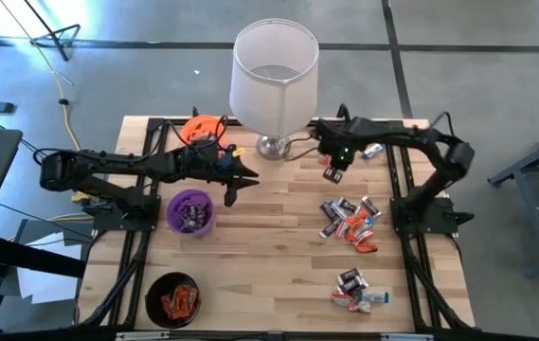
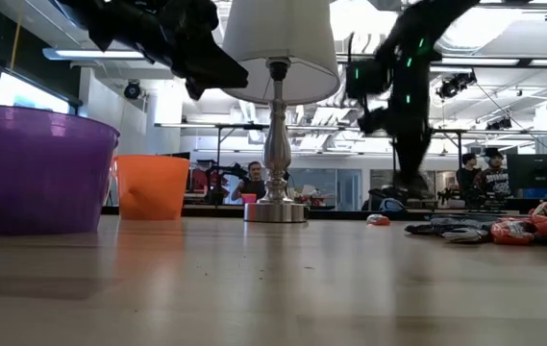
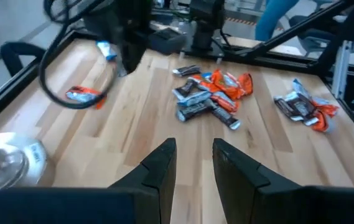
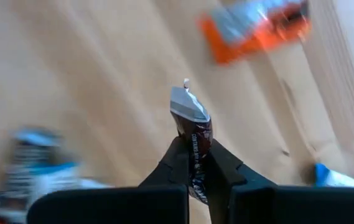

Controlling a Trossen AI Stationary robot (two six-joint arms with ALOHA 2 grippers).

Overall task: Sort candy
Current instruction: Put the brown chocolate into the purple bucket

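Right wrist view is showing you the right gripper (image 4: 196, 163) pinching a dark brown candy (image 4: 194, 134) between closed fingers, above the bench (image 1: 278, 275). In the high view this gripper is hanging near the lamp (image 1: 273, 80). The left gripper (image 1: 239, 180) is hovering partly open and empty beside the purple cup (image 1: 191, 211). More candy is lying in two piles (image 1: 349, 222) on the right side.

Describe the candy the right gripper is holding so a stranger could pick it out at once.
Start at the tall white-shaded table lamp at the back of the wooden table; just beside its base, on the robot's right, hangs the right gripper. Pinched between its shut fingers is a dark brown wrapped candy with a silver crimped end. Unlike the other candies, which lie on the table, it is lifted off the wood.
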